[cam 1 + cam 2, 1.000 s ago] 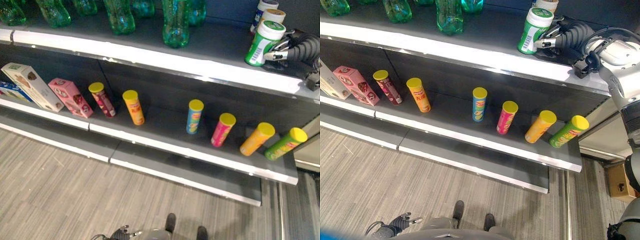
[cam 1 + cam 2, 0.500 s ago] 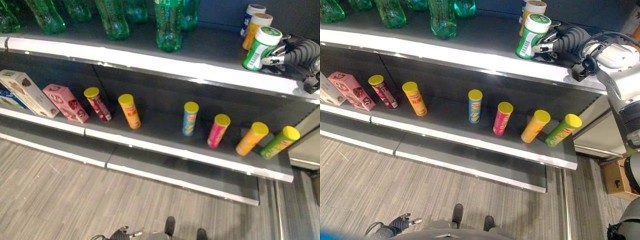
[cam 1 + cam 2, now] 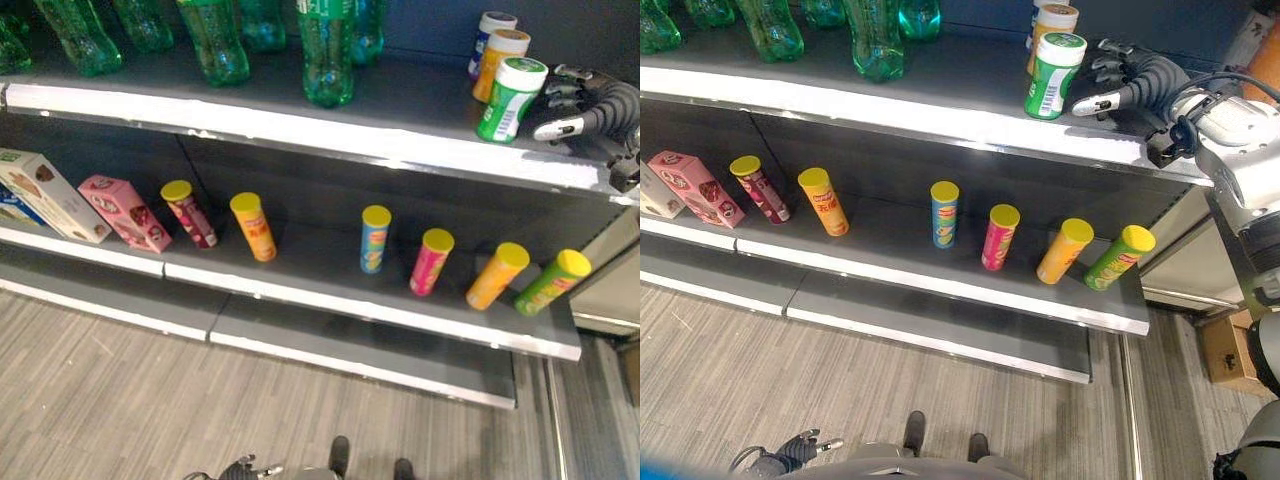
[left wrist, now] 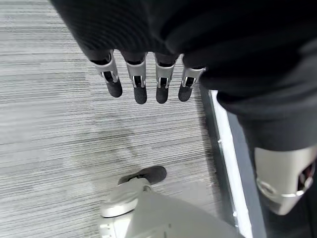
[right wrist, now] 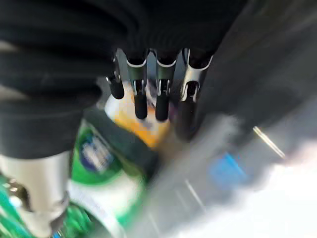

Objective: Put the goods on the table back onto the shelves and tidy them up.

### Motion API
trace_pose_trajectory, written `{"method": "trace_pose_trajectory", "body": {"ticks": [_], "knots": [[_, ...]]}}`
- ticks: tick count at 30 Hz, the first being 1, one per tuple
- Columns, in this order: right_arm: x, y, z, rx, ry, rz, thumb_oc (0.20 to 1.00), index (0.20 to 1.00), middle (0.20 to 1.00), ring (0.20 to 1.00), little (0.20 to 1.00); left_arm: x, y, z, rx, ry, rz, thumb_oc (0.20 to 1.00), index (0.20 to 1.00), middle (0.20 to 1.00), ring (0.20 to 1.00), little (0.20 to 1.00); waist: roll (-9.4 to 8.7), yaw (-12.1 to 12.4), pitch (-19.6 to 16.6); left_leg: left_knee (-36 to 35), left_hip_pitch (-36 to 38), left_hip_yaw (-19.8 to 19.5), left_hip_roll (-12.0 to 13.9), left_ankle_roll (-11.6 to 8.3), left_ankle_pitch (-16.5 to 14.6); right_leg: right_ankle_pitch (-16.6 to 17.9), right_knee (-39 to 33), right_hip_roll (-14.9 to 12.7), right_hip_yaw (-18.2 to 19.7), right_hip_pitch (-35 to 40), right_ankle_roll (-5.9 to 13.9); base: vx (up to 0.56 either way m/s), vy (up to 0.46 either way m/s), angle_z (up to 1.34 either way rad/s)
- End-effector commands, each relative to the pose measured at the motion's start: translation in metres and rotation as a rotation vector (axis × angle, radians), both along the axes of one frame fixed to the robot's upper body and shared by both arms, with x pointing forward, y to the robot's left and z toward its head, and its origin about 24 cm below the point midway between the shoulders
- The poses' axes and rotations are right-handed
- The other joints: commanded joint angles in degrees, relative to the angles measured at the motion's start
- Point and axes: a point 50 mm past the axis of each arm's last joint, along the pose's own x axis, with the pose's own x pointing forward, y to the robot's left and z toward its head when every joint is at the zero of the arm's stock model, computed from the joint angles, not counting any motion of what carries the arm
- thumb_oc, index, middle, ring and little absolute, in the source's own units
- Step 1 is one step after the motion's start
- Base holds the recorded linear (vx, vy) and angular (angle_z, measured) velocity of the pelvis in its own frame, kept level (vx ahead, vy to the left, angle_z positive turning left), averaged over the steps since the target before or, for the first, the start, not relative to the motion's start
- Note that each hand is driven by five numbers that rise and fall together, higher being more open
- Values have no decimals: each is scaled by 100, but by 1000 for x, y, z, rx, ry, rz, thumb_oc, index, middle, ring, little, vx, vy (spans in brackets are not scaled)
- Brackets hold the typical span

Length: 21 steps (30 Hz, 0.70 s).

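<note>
The shelving unit (image 3: 940, 110) took up most of what I could see, and I placed everything else against its top board. Along the far part of that board stood a row of green bottles (image 3: 876, 40), and toward its right end a small cluster of jars: a green-and-white jar (image 3: 1053, 76) nearest the front edge, with an orange jar (image 3: 1050, 25) just behind it and a white-capped one (image 3: 487, 30) further back. One level below the top board, snack tubes were spread along the lower shelf (image 3: 940, 270), well apart from each other and standing upright, with a pink box (image 3: 695, 187) and a larger pale box (image 3: 50, 195) at its left end. My right hand (image 3: 1120, 85) was up on the top board just right of the green-and-white jar; its fingers looked extended and loose, clear of the jar and holding nothing, so I judged that jar as set down on the shelf. My left hand (image 4: 148, 84) hung low over the floor in front of the unit, fingers straight and empty. I could not see the table, so I couldn't say how many goods were left on it. From the shelves alone, I'd say the jar was placed, and the upright tubes below would want no straightening if tidying covered them.
</note>
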Motion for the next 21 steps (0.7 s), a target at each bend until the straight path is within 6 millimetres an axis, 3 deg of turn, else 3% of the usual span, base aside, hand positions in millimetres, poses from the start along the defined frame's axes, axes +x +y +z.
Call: {"method": "trace_pose_trajectory", "body": {"ticks": [1,4,5,7,8,9,12,15,16,21], "knots": [[-30,-7,63,124,-386,-37,1000,1000,1000,1000,1000,14,20,8,57,-39,60,1000,1000,1000,1000,1000,-260,98,37,67,321,443,458,-371,-708,34,67,-576,-66,18,584,49,28,0],[-55,-22,85,224,-599,-97,1000,1000,1000,1000,1000,16,21,8,63,-50,100,1000,1000,1000,1000,1000,-258,14,-5,67,363,466,460,-360,-758,15,69,-580,-44,33,593,44,34,0],[-74,-27,97,256,-723,-123,1000,1000,1000,1000,1000,16,22,8,65,-57,136,1000,1000,1000,1000,1000,-246,-80,-35,67,354,482,457,-347,-731,57,74,-583,-16,-6,597,28,51,-5],[-107,-29,103,290,-900,-113,1000,1000,1000,1000,1000,11,22,6,78,-47,188,1000,1000,1000,1000,1000,-278,-280,-104,67,421,562,463,-317,-793,58,84,-578,92,-19,606,71,67,-14],[-114,-27,101,286,-930,-105,1000,1000,1000,1000,1000,10,23,6,83,-44,196,1000,1000,1000,1000,1000,-299,-316,-118,67,448,581,464,-309,-816,63,85,-577,131,-16,612,96,83,-31],[-124,-25,92,279,-957,-86,1000,1000,1000,1000,1000,9,25,6,96,-40,199,1000,1000,1000,1000,1000,-320,-387,-141,67,499,640,470,-281,-864,78,102,-577,239,-44,624,57,74,-37],[-129,-15,75,265,-952,-42,1000,1000,1000,1000,1000,11,24,6,97,-48,198,1000,1000,1000,1000,1000,-309,-535,-143,67,548,738,453,-234,-900,133,147,-580,432,-103,647,25,101,-47],[-127,-3,39,245,-867,-9,1000,1000,1000,1000,1000,20,20,8,88,-78,178,1000,1000,1000,1000,1000,-300,-746,-99,67,623,939,403,-123,-979,197,351,-518,897,-354,696,9,169,-55],[-125,4,16,289,-804,26,1000,1000,1000,1000,1000,24,16,8,77,-93,170,1000,1000,1000,1000,1000,-276,-889,-47,67,685,1056,375,-52,-1044,235,432,-467,1162,-468,727,17,180,-66],[-111,4,-37,342,-587,-2,1000,1000,1000,1000,1000,37,11,10,72,-121,107,1000,1000,1000,1000,1000,-352,-1241,207,67,695,1543,407,60,-1070,670,653,-216,1687,-947,912,-85,82,-76]]}}
